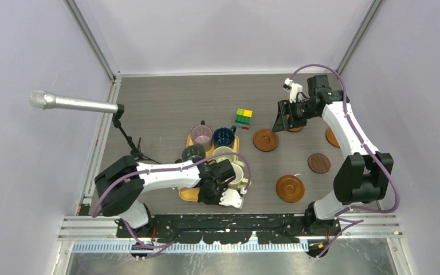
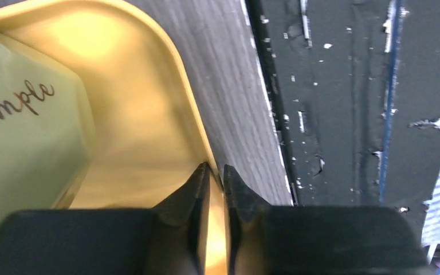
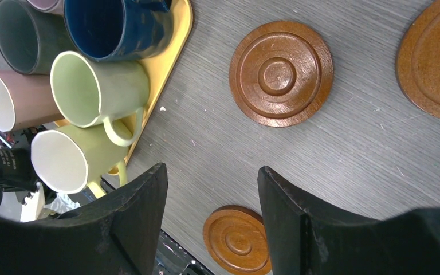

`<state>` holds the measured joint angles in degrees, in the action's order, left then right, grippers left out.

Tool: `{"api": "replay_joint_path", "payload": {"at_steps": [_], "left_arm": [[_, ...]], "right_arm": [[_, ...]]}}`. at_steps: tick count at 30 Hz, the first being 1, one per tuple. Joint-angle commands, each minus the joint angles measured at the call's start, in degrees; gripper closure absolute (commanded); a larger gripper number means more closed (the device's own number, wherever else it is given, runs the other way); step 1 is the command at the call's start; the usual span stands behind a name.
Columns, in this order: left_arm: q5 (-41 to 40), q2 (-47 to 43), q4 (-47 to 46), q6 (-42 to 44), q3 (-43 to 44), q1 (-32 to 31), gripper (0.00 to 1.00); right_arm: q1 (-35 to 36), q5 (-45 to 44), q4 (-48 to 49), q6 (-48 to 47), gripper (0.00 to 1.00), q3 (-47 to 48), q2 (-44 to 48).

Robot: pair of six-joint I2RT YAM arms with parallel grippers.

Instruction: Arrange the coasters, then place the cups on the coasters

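Observation:
My left gripper is shut on the near rim of the yellow-orange tray, close to a rounded corner. On the tray stand the mauve, navy, dark green and light green cups. The pink-cream and pale yellow cups are there too, mostly under the left arm from above. Coasters lie on the table to the right. My right gripper hangs open and empty above them.
A pale cup lettered "Simple" sits just left of my left fingers. A multicoloured cube lies behind the tray. A microphone on a stand is at the left. The black base rail runs along the near edge. Two more coasters are partly hidden by the right arm.

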<state>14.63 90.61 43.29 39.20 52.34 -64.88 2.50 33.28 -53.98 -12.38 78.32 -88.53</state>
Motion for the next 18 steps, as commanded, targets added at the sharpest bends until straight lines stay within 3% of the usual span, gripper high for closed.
{"api": "replay_joint_path", "payload": {"at_steps": [1, 5, 9, 13, 18], "left_arm": [[10.0, -1.5, 11.1, -2.6, -0.2, -1.6, 0.76], [8.0, -2.2, 14.2, -2.5, 3.9, -1.6, 0.52], [8.5, -4.8, 19.9, -2.3, 9.4, -1.5, 0.20], [8.8, -7.8, 24.1, -2.2, 13.4, -0.6, 0.08], [10.9, -11.1, 28.9, -3.7, 19.3, 4.3, 0.05]], "right_arm": [[0.4, 2.7, 2.2, -1.3, 0.36, 1.5, 0.0], [0.5, 3.8, 3.4, -3.9, 0.35, 2.1, 0.0], [1.2, 4.4, 3.7, -8.4, 0.32, 4.7, -1.5], [2.9, 6.5, 4.7, -13.0, 0.31, 6.4, -3.5], [7.6, 7.1, 4.5, -23.7, 0.30, 7.7, -5.9]]}}
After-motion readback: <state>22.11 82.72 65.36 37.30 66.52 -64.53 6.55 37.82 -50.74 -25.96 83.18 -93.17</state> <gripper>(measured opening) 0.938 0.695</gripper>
